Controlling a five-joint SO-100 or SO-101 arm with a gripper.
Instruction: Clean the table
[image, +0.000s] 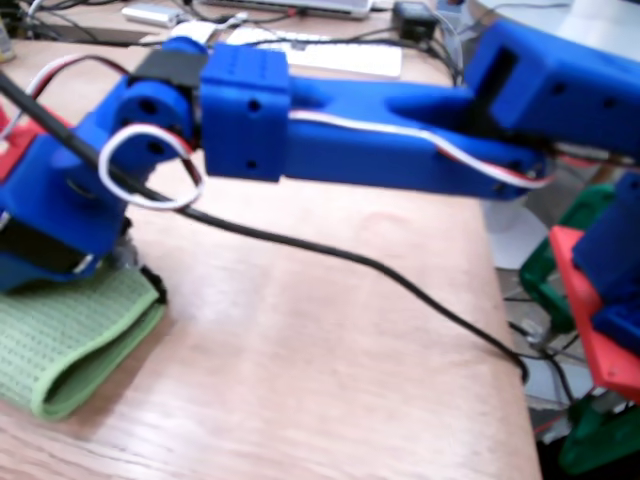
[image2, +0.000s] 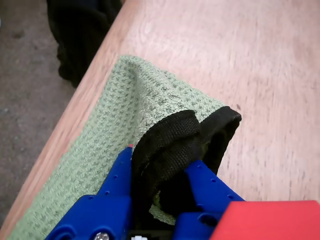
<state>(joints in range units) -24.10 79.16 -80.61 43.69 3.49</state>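
The table (image: 330, 370) is a light reddish-brown wood-grain top; it also shows in the wrist view (image2: 260, 65). A green waffle-weave cloth (image: 70, 345) with a black hem lies on it at the left, close to the table's edge. In the wrist view the cloth (image2: 130, 100) is bunched up at its black-hemmed end. My blue gripper (image2: 162, 160) is shut on that hem, with the cloth's far part flat on the wood. In the fixed view my gripper (image: 135, 268) is mostly hidden behind the arm's wrist.
A black cable (image: 330, 255) runs across the table from the arm to the right edge. A white keyboard (image: 340, 55) and other gear lie at the back. Red and green printed parts (image: 590, 330) stand off the right edge. The floor (image2: 25, 100) shows beyond the table's edge.
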